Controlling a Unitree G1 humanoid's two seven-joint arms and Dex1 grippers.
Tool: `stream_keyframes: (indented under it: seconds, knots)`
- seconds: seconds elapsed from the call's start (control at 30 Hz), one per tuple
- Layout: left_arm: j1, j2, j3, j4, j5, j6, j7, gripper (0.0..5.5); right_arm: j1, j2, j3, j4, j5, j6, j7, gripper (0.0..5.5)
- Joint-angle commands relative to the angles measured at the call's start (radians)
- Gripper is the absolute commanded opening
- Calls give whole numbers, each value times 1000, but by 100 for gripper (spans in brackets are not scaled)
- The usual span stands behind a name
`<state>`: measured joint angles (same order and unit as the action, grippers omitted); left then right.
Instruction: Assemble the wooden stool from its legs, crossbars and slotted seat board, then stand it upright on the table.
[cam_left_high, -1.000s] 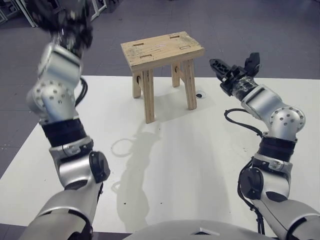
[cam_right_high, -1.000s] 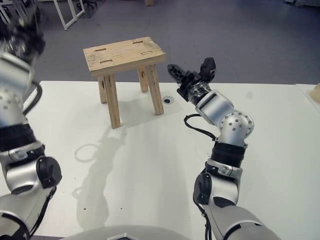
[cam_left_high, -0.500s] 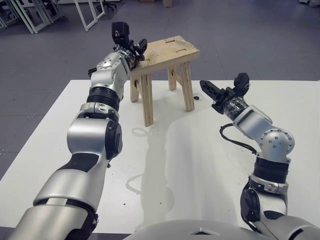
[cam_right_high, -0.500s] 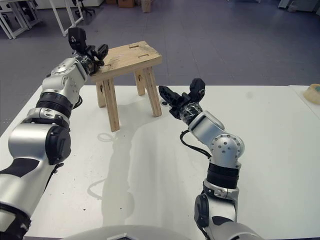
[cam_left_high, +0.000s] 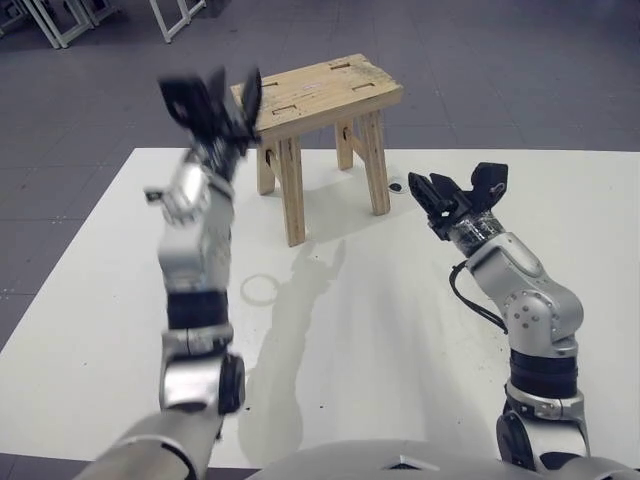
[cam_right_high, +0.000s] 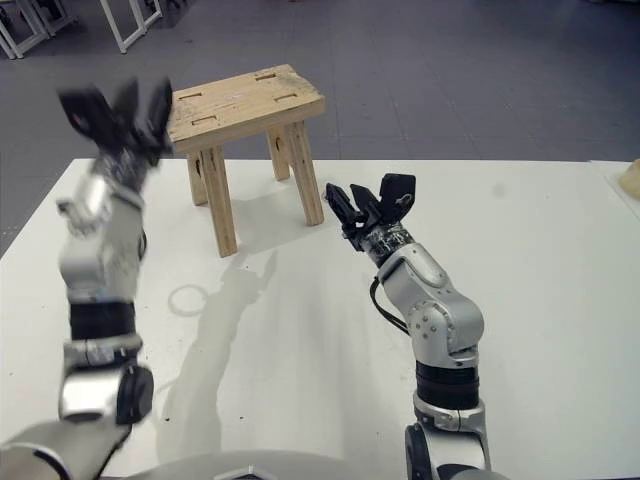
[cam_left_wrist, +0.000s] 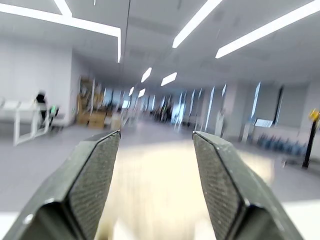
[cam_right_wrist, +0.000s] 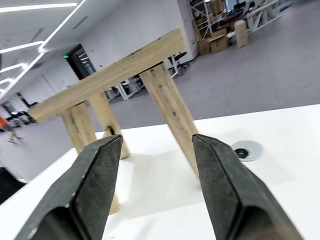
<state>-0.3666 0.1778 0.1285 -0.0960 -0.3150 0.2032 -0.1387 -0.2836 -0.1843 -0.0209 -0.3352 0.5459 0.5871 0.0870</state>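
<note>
at the far side of the white tabletop (cam_left_high: 380, 330), the assembled wooden stool (cam_left_high: 322, 118) is seen standing upright on its four legs, with the slotted seat board (cam_right_high: 245, 100) on top. the left pincer (cam_left_high: 213, 92) is held raised just beside the seat's left end, fingers spread apart. the right pincer (cam_left_high: 456, 184) is held low, near the stool's right front leg (cam_left_high: 378, 165), fingers likewise parted.

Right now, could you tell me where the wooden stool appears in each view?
Left eye: stool upper centre.
Right eye: stool upper left of centre.
Left wrist: blurred pale shape, cannot tell.
Right wrist: stool beyond the right claw.
Landmark: table grommet by its leg.
</note>
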Motion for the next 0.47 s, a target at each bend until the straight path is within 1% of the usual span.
stream_keyframes:
  seconds: [0.03,0.13,0.23,0.47]
  knots:
    - [254,-103,-175,-254,150,40,138,268,121,-63,126,-39,-319,-191,-74,256]
    - [273,-124,-237,-306,230,39,163,268,171,-44,153,-57,-401,-261,-81,256]
    - [280,-139,-257,-320,259,46,165,268,197,-18,159,-61,-425,-278,-77,256]
    - [277,-134,-209,-285,262,44,156,268,209,16,138,-54,-454,-285,-76,256]
